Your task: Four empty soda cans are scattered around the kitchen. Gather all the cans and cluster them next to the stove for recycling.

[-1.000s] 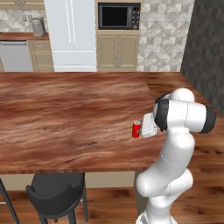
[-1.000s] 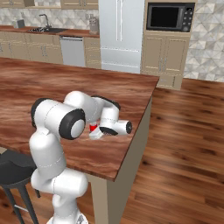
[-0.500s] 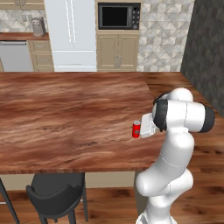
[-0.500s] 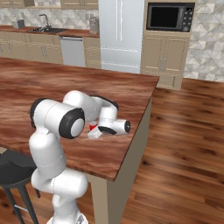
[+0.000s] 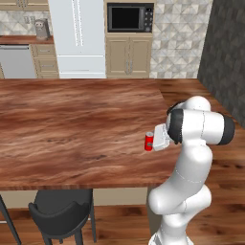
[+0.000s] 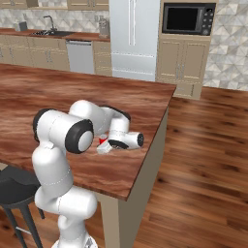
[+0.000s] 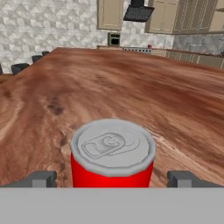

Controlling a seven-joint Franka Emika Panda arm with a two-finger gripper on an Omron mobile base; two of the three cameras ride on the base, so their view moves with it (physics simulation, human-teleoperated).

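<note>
A red soda can (image 7: 113, 153) with a silver top stands upright on the wooden island counter (image 5: 72, 124), near its right end. My gripper (image 7: 113, 180) is open, held low and level. Its two fingertips (image 7: 41, 178) flank the can with a gap on each side. From the left base the can (image 5: 149, 141) sits just left of the hand (image 5: 161, 138). From the right base a sliver of the can (image 6: 103, 141) shows behind the hand (image 6: 107, 147). Far off, under a dark range hood (image 7: 138, 13), a thin dark strip may be the stove (image 7: 136, 50).
The island's right edge (image 6: 154, 145) drops off close to the can. A black stool (image 5: 62, 213) stands below the near edge. A white fridge (image 5: 79, 36), a wall microwave (image 5: 130, 18) and beige cabinets line the back wall, and a sink counter (image 6: 48, 34) sits far left.
The hand has edged slightly closer around the can. The can has stayed in place and the jaws stay wide.
</note>
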